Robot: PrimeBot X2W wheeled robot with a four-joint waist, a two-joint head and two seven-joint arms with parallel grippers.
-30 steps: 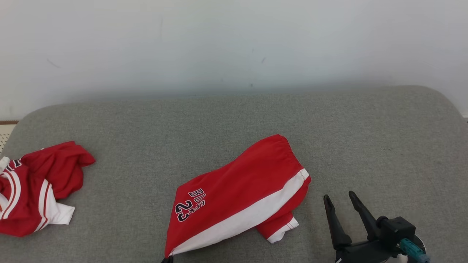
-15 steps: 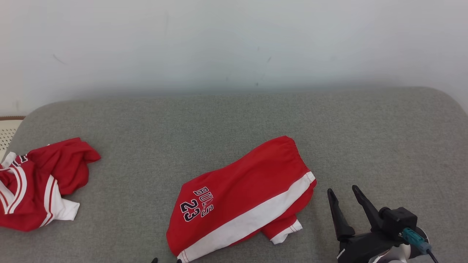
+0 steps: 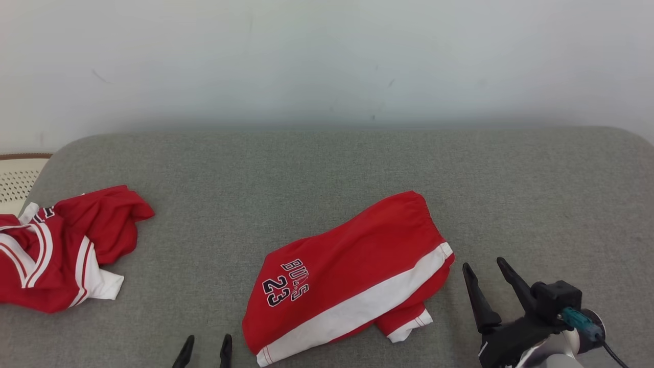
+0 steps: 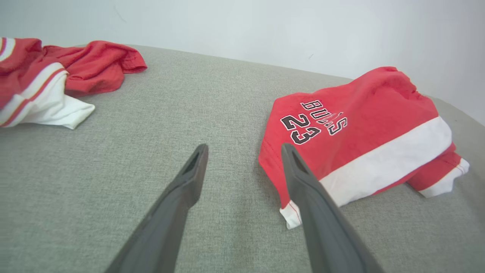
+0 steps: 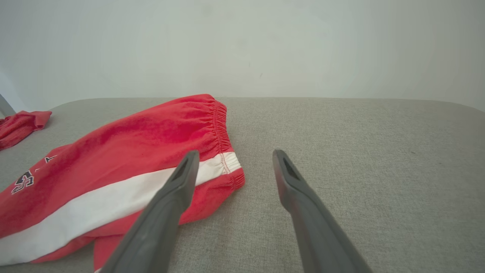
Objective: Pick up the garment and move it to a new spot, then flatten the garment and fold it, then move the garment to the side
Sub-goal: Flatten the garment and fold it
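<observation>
Basketball shorts (image 3: 352, 271) lie skewed at lower centre of the head view, on the grey cushion (image 3: 327, 168). My left hand (image 3: 208, 338) and right hand (image 3: 483, 263) flank them, both open and empty. Folding doesn't look done to me; next I should grip both ends and flatten the shorts.

Cut off by the head view's bottom edge: the left gripper (image 3: 204, 351), bar two dark fingertips (image 3: 225, 353), and the wrist behind the right gripper (image 3: 483, 264). Cut off by its left edge: a crumpled red and white jersey (image 3: 56, 250) and a pale perforated thing (image 3: 15, 176), too little of it to name. Tucked under the top layer of the shorts (image 3: 352, 266): most of the other leg. Lost in a crease: the middle letters above the 23.
</observation>
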